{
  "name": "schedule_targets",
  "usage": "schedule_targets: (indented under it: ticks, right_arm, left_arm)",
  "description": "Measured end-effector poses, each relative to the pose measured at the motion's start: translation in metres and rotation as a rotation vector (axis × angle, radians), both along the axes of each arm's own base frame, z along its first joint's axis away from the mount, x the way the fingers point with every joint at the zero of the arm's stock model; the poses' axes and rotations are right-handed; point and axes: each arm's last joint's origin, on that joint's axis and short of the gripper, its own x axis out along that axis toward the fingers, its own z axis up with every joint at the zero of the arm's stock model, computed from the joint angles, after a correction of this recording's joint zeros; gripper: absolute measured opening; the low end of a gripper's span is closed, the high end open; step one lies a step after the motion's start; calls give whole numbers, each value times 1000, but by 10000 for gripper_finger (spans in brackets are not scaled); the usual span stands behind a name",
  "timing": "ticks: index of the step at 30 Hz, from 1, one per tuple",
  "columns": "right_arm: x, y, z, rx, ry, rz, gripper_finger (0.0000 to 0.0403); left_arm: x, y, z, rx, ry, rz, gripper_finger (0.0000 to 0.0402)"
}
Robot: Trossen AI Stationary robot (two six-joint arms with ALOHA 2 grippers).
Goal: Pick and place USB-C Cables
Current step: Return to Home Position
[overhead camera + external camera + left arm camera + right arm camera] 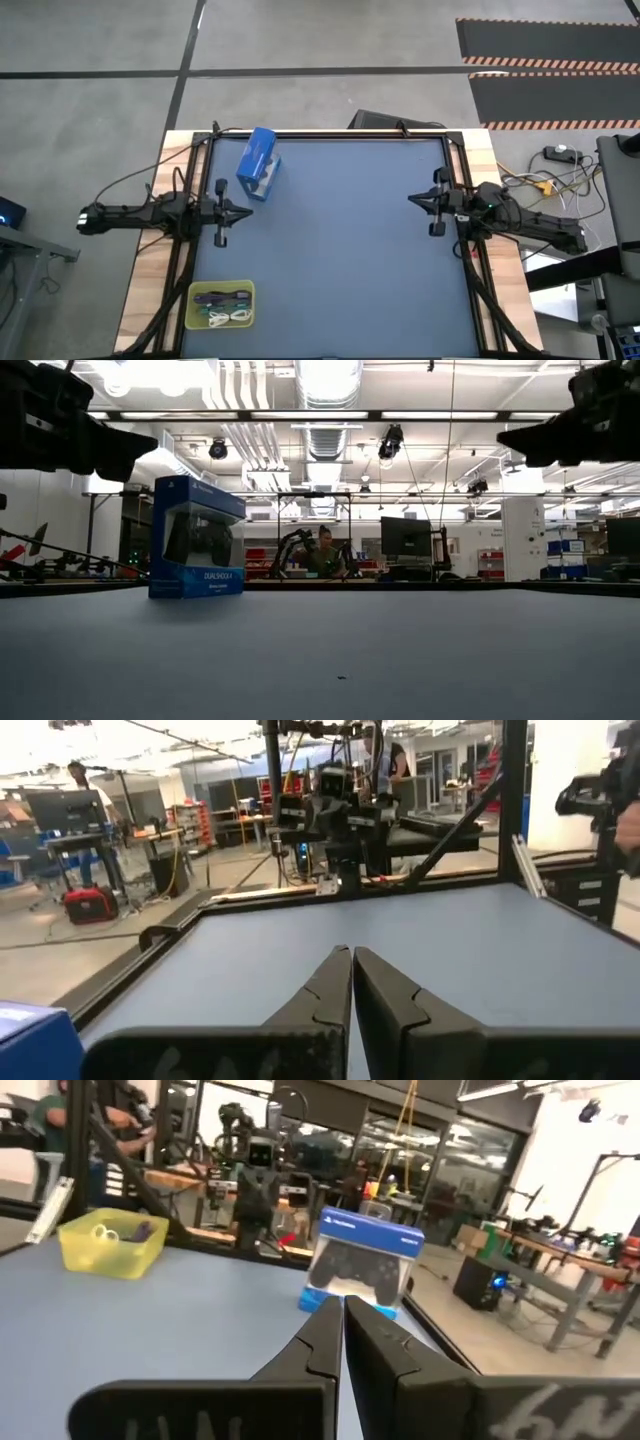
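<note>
The USB-C cables (222, 305) lie as small coiled bundles inside a yellow tray (221, 288) at the table's near left corner; I make out a purple, a white and a greenish one. In the right wrist view the yellow tray (108, 1242) shows white and purple coils. My left gripper (247, 213) hovers above the table's left side, shut and holding nothing, with its fingertips (352, 952) together. My right gripper (411, 200) hovers above the right side, also shut and holding nothing (341, 1302).
A blue game-controller box with a clear window (258, 164) stands upright near the far left of the blue mat (340, 250), also seen as the blue box (196, 538) in the low view. Black frame rails (330, 133) border the table. A person sits far behind in the room.
</note>
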Motion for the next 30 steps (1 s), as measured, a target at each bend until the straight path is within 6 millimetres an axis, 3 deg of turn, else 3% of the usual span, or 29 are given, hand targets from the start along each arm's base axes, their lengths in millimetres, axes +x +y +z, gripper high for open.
schedule_targets:
  ticks: [8,15,30]
  right_arm:
    - [5,-1,-12,85,9,1,8]
    - [5,-2,-14,339,3,16,8]
    - [5,-2,-14,351,0,17,8]
  left_arm:
    - [1,2,0,-20,-3,66,0]
    - [1,3,0,-19,-1,109,0]
    - [2,3,-1,-18,8,109,0]
